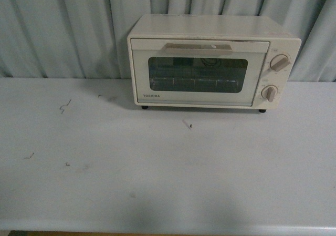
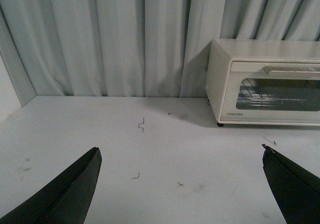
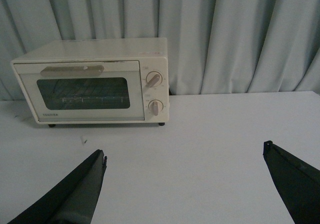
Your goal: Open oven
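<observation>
A small cream-white oven (image 1: 210, 62) stands shut on a pale table (image 1: 157, 167), its back close to a grey pleated curtain (image 1: 63, 26), well ahead of both claws and touched by neither. The left claw (image 2: 181, 149) hangs above the tabletop with its dark fingers (image 2: 70, 194) spread wide and nothing between them; the oven lies far beyond it, off toward the other arm's side. The right claw (image 3: 185, 149) is likewise spread wide and empty, the oven well beyond it, toward the left arm's side. The boxy oven's door is upright, with a beige bar handle (image 1: 197, 48) along its upper edge above a dark glass window (image 1: 197, 74), through which a wire rack (image 1: 194, 82) shows. Two beige knobs (image 1: 280, 62) sit one above the other beside the door, and "TOSHIBA" lettering (image 1: 151, 95) marks its lower corner
</observation>
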Controlling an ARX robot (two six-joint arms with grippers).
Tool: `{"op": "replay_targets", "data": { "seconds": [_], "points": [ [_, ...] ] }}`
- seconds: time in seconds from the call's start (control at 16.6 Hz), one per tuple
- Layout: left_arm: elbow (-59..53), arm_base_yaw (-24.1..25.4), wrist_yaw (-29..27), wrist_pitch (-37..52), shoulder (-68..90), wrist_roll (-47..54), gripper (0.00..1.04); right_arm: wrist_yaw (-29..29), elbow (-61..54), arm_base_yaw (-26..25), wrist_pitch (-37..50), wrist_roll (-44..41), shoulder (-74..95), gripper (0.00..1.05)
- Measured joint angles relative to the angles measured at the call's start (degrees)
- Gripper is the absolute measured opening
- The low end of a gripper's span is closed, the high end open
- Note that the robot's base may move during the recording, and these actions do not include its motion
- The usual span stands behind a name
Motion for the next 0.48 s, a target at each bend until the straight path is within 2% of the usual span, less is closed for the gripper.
{"op": "replay_targets", "data": {
  "seconds": [0.48],
  "points": [
    [0.0,0.0,0.0,0.0,0.0,0.0,0.98,0.0,0.0,0.0,0.0,0.0,0.0,0.98]
  ]
}}
